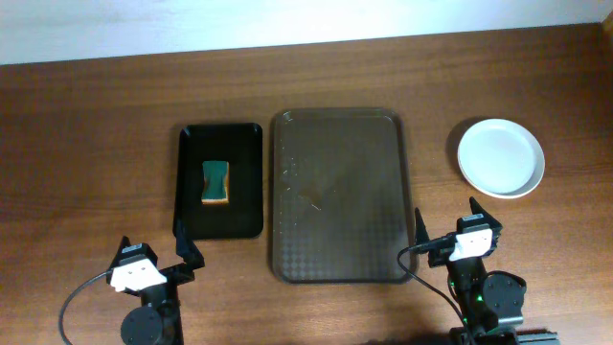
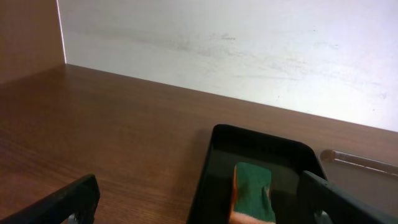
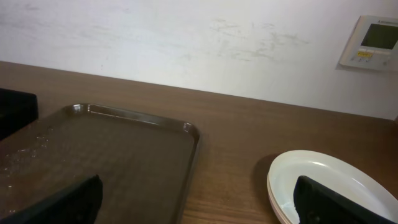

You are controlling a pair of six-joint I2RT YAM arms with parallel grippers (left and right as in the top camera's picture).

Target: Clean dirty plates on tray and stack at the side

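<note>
The right gripper [image 1: 447,220] hangs low over the near edge of the table [image 1: 96,144] with its two fingers spread wide and nothing between them. Ahead of it and a little to its right, well apart from the fingers, the plates [image 1: 501,157] sit in one pile on the bare wood. The top one shows plain white, and in the right wrist view layered rims show at the pile's left edge, though the count cannot be told. Just to this gripper's left, its left finger close to the near right corner, lies the tray [image 1: 374,220], brown and finely patterned, with wet specks and a pale smear [image 1: 311,195] on its floor. The pile stands off the tray's far right corner, not touching it.

The left gripper [image 1: 153,240] hangs on the tray's other side, also spread wide and holding nothing. Its right finger reaches the near left corner of a smaller black tray [image 1: 244,206], which lies straight ahead, just beside the brown one. A sponge [image 1: 216,182], green on top with an orange underside, rests in the middle of that black tray.
</note>
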